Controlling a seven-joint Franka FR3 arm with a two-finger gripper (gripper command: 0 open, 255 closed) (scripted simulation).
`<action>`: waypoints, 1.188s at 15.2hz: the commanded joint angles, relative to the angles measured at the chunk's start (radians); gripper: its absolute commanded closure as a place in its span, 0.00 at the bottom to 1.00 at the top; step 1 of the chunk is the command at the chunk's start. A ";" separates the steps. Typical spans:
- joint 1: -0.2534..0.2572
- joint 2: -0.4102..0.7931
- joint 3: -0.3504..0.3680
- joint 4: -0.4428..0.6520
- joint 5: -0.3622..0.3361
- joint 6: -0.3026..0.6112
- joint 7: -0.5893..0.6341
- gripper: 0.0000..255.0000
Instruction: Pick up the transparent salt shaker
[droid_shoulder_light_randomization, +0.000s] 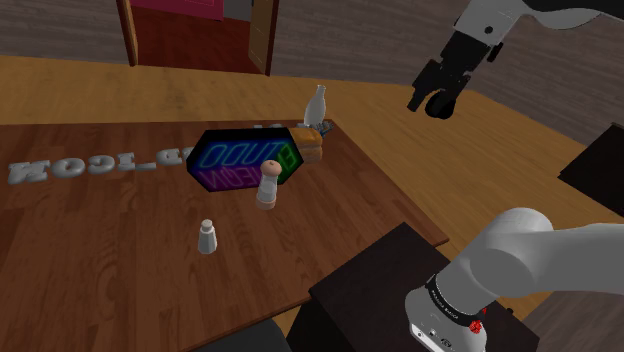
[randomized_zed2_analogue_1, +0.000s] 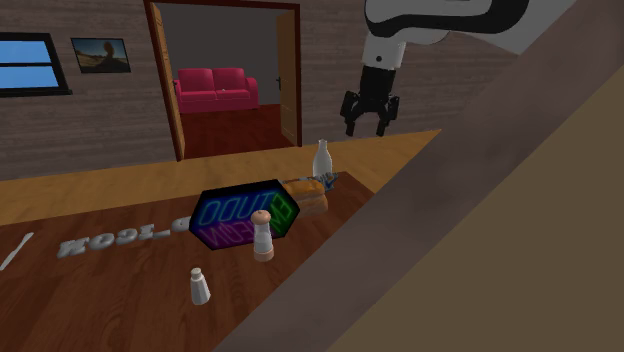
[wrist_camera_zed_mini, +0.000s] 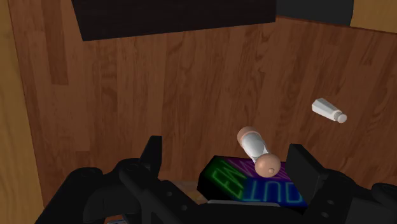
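The small pale shaker with a grey cap (droid_shoulder_light_randomization: 207, 237), which I take for the salt shaker, stands upright on the wooden table (droid_shoulder_light_randomization: 90, 260), a little in from the edge facing the stand. It is apart from the taller brown-ended mill (droid_shoulder_light_randomization: 267, 186) and the neon sign (droid_shoulder_light_randomization: 245, 160) beyond. The gripper (droid_shoulder_light_randomization: 432, 100) hangs high near the sign's end of the table, its fingers spread wide and empty. It should cross above the mill, descend straight over the cap and close low on the body.
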 joint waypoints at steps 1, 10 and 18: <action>0.000 0.000 0.000 0.000 0.000 0.000 0.000 0.00; 0.034 0.192 0.076 -0.086 0.064 0.274 0.073 0.00; 0.063 0.436 0.138 -0.070 0.105 0.500 0.129 0.00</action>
